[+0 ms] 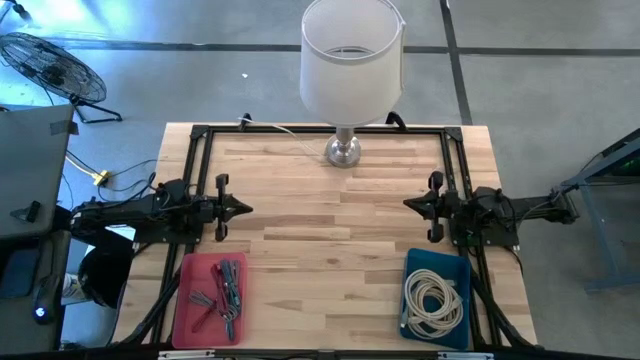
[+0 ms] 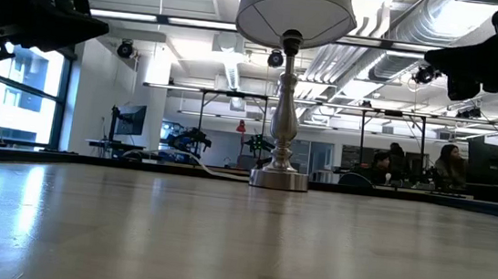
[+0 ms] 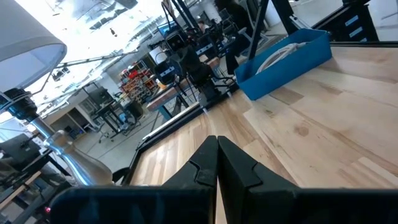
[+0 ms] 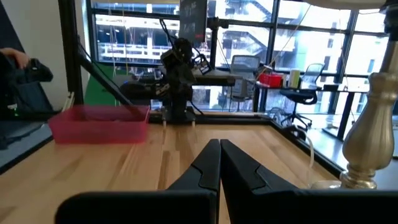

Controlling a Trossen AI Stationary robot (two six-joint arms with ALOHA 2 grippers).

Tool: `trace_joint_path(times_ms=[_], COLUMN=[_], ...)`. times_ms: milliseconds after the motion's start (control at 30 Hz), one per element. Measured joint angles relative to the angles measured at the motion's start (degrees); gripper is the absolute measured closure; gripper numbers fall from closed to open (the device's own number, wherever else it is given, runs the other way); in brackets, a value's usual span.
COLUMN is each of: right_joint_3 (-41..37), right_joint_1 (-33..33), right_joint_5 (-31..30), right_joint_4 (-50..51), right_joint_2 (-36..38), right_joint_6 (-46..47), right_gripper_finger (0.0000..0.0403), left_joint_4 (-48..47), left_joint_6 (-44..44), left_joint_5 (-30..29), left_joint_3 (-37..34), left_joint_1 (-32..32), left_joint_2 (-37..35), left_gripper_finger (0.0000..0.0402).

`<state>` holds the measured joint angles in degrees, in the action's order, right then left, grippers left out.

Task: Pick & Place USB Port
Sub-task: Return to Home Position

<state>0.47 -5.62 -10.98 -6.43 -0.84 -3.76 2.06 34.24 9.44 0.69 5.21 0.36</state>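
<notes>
Homing step, seemingly near done. Hand tools in pink bin (image 1: 181, 322) at 7 o'clock. Left pincer (image 1: 245, 209) at 9, right pincer (image 1: 408, 204) at 3 (both pressed together, empty). Next: only settling, nothing to grasp.

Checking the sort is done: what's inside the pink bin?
The pink bin holds a heap of hand tools. They overlap, so their count and whatever lies beneath are hidden.

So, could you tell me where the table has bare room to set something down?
The widest bare tabletop lies between the left gripper and right gripper, in front of the lamp. A narrower strip lies between the pink bin and blue bin, which hold hand tools and a white cable.
</notes>
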Motion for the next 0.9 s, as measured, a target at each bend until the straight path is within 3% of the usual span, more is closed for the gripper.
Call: trace_joint_path(times_ms=[900], right_joint_3=[0.0], right_joint_1=[0.01], right_joint_5=[0.07], right_joint_4=[3.26], right_joint_2=[0.0], right_joint_6=[-1.3], right_gripper_finger=[0.0402], left_joint_4=[-0.02], left_joint_6=[-0.01], left_joint_5=[-0.04], left_joint_3=[0.0], left_joint_1=[0.0], left_joint_2=[0.0], left_gripper_finger=[0.04])
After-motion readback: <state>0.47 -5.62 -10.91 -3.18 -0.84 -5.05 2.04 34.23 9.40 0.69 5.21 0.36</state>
